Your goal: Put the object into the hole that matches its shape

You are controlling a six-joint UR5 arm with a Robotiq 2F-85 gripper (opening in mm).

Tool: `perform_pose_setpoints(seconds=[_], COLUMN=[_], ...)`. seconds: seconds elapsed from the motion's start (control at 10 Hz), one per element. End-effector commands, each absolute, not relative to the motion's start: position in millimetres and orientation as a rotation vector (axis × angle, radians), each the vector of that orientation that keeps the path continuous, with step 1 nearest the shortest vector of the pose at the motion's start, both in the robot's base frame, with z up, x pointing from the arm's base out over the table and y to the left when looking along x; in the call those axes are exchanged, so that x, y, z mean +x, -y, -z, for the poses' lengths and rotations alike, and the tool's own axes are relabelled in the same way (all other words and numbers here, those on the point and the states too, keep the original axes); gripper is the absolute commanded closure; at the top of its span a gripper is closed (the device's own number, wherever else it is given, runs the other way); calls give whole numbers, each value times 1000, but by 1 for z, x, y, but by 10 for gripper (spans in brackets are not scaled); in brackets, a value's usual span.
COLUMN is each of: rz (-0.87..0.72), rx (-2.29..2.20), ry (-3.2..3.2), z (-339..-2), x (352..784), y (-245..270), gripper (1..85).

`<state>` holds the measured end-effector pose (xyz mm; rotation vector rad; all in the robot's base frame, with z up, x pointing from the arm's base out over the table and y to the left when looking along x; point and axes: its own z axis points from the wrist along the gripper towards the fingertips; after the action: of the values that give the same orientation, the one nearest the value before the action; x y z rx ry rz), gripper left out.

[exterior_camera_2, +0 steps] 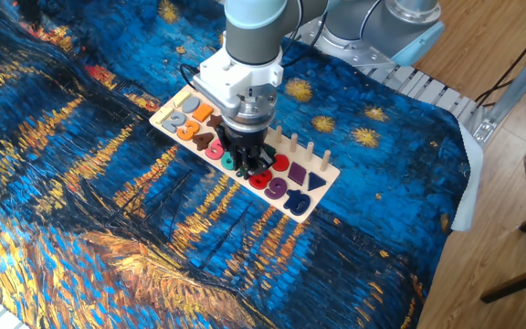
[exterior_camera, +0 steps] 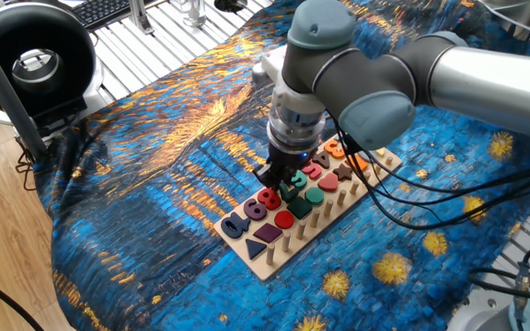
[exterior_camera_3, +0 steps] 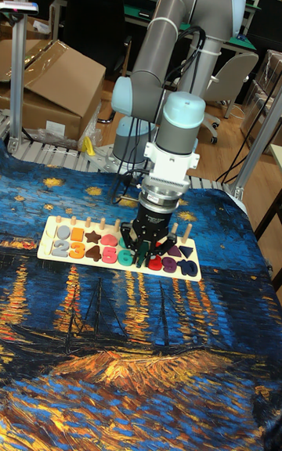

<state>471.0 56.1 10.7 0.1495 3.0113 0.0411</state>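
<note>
The long light-wood puzzle board [exterior_camera: 263, 262] [exterior_camera_2: 164, 116] [exterior_camera_3: 45, 251] lies on the blue patterned cloth with coloured numbers, shapes and pegs. My gripper [exterior_camera: 283, 186] [exterior_camera_2: 247, 164] [exterior_camera_3: 144, 252] stands upright over the number row, fingers down at the board between the teal and red numbers. The object [exterior_camera_3: 142, 258], a slim blackish-green piece, shows between the fingers in the tall fixed view, let go and resting at the board. The hole is hidden under the fingers and the piece.
A dark green square block [exterior_camera: 300, 208] and a navy number piece [exterior_camera: 236, 225] sit in the board. Wooden pegs [exterior_camera_2: 295, 144] line its far edge. A black round device [exterior_camera: 30, 55] stands at the table's corner, and a cardboard box [exterior_camera_3: 55, 79] behind the arm.
</note>
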Motion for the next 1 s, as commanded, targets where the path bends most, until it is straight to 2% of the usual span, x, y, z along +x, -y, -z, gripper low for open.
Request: perform_pose_setpoints(seconds=[0.0,0.5,0.7,0.9], rz=[-59,-8,13,14], rx=[139,127,129,131], ry=[-3015,-3067,-3068,-3060], z=[-13,-23,-22,-22], x=[472,470,471,474], y=[-57,-51,-47,-47], gripper=[513,527,577,590])
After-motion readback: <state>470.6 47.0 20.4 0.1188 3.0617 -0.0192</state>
